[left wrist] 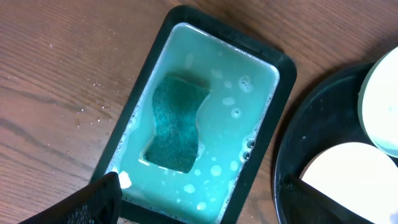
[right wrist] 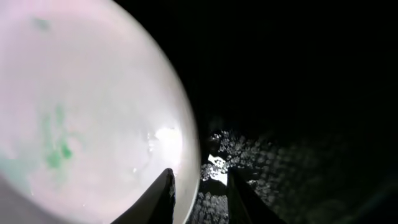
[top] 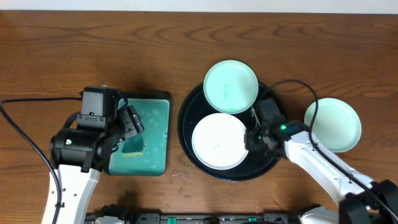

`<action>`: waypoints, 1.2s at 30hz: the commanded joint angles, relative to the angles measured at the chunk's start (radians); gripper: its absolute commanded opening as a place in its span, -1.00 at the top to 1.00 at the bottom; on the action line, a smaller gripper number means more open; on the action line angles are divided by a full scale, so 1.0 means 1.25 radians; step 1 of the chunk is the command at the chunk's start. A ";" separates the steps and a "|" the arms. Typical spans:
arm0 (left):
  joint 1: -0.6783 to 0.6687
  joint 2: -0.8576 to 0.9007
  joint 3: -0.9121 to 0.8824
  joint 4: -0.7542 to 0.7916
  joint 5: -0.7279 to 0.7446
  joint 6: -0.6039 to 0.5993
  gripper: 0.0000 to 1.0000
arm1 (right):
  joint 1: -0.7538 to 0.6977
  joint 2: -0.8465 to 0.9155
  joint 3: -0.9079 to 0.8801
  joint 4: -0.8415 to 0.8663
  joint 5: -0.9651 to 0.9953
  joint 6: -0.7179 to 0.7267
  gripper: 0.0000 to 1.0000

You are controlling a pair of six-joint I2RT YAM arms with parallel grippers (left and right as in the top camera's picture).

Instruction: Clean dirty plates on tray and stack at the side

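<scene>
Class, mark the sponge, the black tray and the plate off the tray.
sponge (left wrist: 176, 123), left wrist view, top face.
black tray (top: 184, 127), overhead view, left rim.
plate off the tray (top: 336, 124), overhead view, centre.

The large round glossy black tray (top: 186, 113), low raised rim, sits flat on the wood table (top: 93, 50), right of centre. Two plates on it, one off. Small round white plate (top: 219, 141) lies flat in the tray's near-left part. Faint teal-green smudge on its face, clearest in the right wrist view. Small round pale-mint plate (top: 231, 86) is at the far side, overhanging the tray's far rim, just beside the white one; contact btwn them can't be told. Second pale-mint round plate (top: 333, 124) lies on the table, right of the tray, apart from it.
</scene>
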 commanded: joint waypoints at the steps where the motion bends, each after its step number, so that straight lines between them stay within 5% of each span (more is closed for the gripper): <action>1: 0.003 0.019 -0.004 -0.009 -0.002 0.002 -0.60 | -0.005 -0.071 0.072 -0.026 0.016 -0.113 0.49; 12: 0.003 0.255 -0.136 0.112 -0.002 0.035 -0.52 | -0.005 -0.188 0.092 -0.072 0.016 -0.150 0.56; 23: 0.003 0.488 -0.137 0.201 -0.001 0.038 0.44 | -0.005 -0.170 0.092 -0.162 0.099 -0.113 0.56; 26: 0.003 0.459 -0.123 0.155 -0.002 0.042 0.44 | -0.005 -0.169 0.091 -0.165 0.116 -0.104 0.56; 33: 0.003 0.311 -0.119 0.086 -0.012 0.056 0.00 | -0.005 -0.169 0.091 -0.165 0.145 -0.073 0.61; 36: 0.003 0.300 -0.140 0.113 -0.049 0.055 -0.01 | -0.005 -0.169 0.091 -0.165 0.145 -0.073 0.62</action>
